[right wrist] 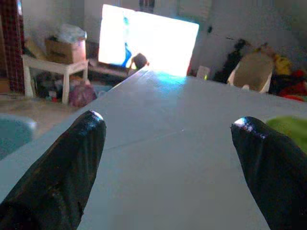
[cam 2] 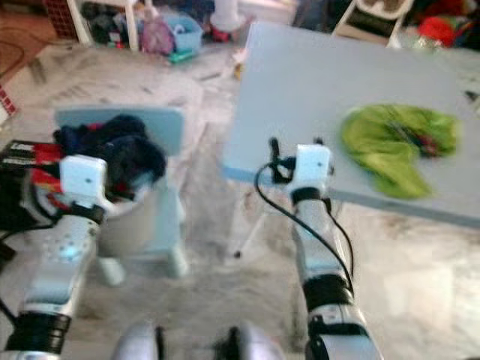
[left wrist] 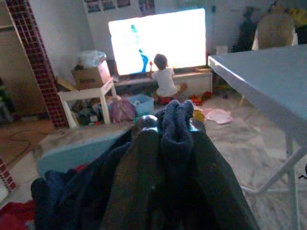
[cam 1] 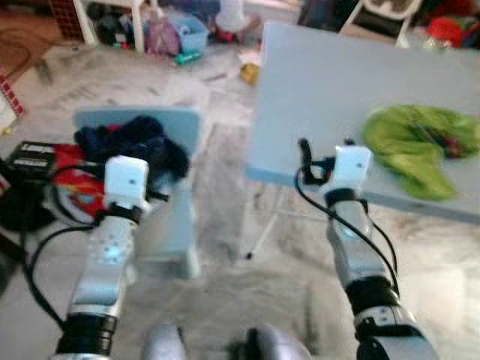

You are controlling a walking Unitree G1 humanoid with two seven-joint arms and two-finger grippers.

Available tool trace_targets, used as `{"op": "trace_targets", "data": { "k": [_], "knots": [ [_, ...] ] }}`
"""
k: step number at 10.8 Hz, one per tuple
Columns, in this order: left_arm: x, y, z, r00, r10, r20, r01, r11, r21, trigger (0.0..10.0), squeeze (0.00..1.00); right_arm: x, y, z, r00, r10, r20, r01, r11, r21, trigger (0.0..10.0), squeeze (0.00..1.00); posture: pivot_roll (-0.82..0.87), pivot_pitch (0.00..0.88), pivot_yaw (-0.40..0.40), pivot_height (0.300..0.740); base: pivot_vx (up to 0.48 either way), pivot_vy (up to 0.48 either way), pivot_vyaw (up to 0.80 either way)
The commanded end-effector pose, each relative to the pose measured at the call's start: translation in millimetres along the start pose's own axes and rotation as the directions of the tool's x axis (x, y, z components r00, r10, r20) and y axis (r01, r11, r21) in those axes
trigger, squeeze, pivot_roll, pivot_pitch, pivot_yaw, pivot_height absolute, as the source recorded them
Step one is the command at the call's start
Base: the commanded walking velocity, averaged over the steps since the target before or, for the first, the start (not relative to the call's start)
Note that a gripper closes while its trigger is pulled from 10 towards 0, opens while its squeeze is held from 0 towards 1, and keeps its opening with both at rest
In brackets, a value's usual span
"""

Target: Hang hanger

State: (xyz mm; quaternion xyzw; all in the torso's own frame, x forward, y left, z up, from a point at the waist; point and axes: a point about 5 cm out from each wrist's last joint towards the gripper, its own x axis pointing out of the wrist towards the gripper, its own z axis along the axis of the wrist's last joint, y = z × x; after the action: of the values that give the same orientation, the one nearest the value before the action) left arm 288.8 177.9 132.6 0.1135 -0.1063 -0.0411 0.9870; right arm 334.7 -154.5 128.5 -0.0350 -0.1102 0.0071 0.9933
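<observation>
A heap of dark blue clothing (cam 1: 139, 142) lies on a small light-blue chair (cam 1: 169, 225) to my left. My left gripper (left wrist: 170, 125) is at that heap, its two fingers shut on a fold of the dark blue cloth (left wrist: 175, 143). A crumpled green garment (cam 1: 416, 146) lies on the light-blue table (cam 1: 330, 82) at the right, with something dark and reddish on it, too blurred to name. My right gripper (cam 1: 326, 146) hovers at the table's near edge, left of the green garment. Its fingers (right wrist: 79, 153) stand wide open with nothing between them.
A child (left wrist: 165, 81) sits before a bright screen (left wrist: 158, 38) at the far wall. A white side table (left wrist: 86, 93) with a cardboard box and toy clutter stands to its left. A black box (cam 1: 30, 157) and red cloth (cam 1: 75, 184) lie left of the chair. Thin table legs (cam 1: 262, 225) stand between chair and table.
</observation>
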Motion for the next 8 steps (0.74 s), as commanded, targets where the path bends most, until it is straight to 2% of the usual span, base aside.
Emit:
{"op": "trace_targets", "data": {
  "k": [1,6,8],
  "knots": [
    [3.9,-10.7,6.2,0.999,-0.043,0.029,0.043,0.999,-0.001,10.0,0.00,-2.0,-11.4,-4.3,0.999,-0.029,-0.018,0.028,0.999,-0.015,10.0,0.00,0.09,0.091,-0.085,0.740,0.000,-0.394,0.00],
    [5.4,-15.7,7.2,0.998,-0.054,0.038,0.055,0.999,-0.003,10.0,0.00,-2.1,-8.5,-6.9,1.000,-0.018,-0.026,0.018,1.000,-0.014,10.0,0.00,0.09,0.092,-0.086,0.740,0.000,-0.383,0.00],
    [4.3,-19.4,2.7,0.999,-0.041,0.018,0.041,0.999,0.004,10.0,0.00,-1.8,-9.6,-7.3,0.999,-0.014,-0.029,0.013,1.000,-0.010,10.0,0.00,0.08,0.097,-0.089,0.740,0.000,0.000,0.00]
  ]
}}
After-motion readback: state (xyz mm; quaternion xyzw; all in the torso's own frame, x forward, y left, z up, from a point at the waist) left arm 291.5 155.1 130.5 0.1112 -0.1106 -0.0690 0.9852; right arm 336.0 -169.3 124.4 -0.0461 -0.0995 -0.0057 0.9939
